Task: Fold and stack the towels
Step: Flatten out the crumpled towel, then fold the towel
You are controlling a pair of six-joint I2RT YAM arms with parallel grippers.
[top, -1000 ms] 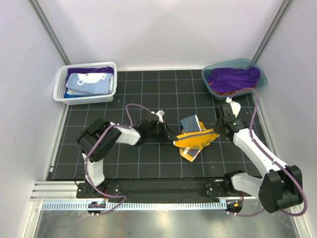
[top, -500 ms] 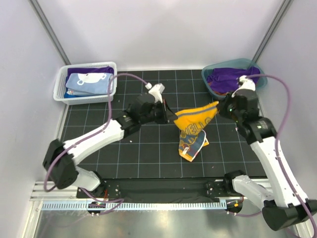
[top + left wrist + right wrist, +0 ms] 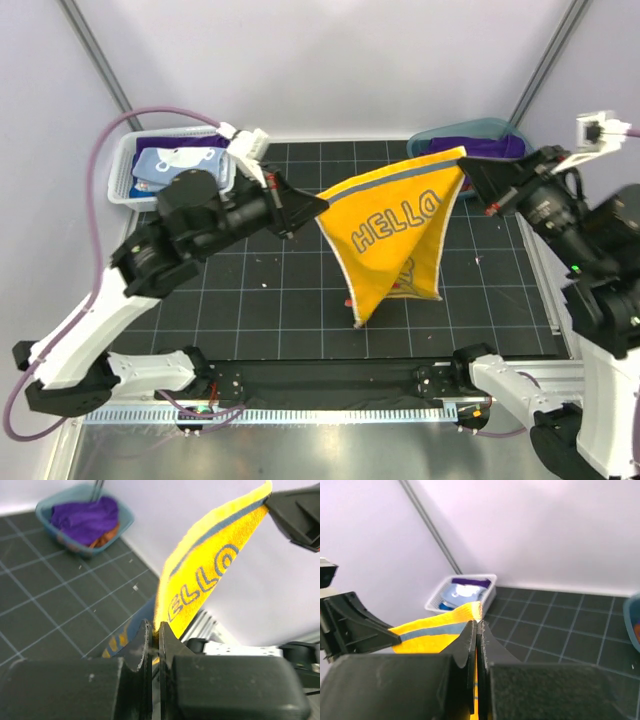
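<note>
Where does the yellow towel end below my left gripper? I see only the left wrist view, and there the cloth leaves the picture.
Observer: From above, the yellow towel narrows to a hanging tip over the front half of the black mat. I cannot tell whether the tip touches it.
Operator: Is the right gripper really closed on the cloth?
Observer: Yes. In its own wrist view the right gripper is shut on the towel's top edge.
Operator: Are other towels outside my view?
Observer: A white mesh basket at the far left holds a light blue towel.
</note>
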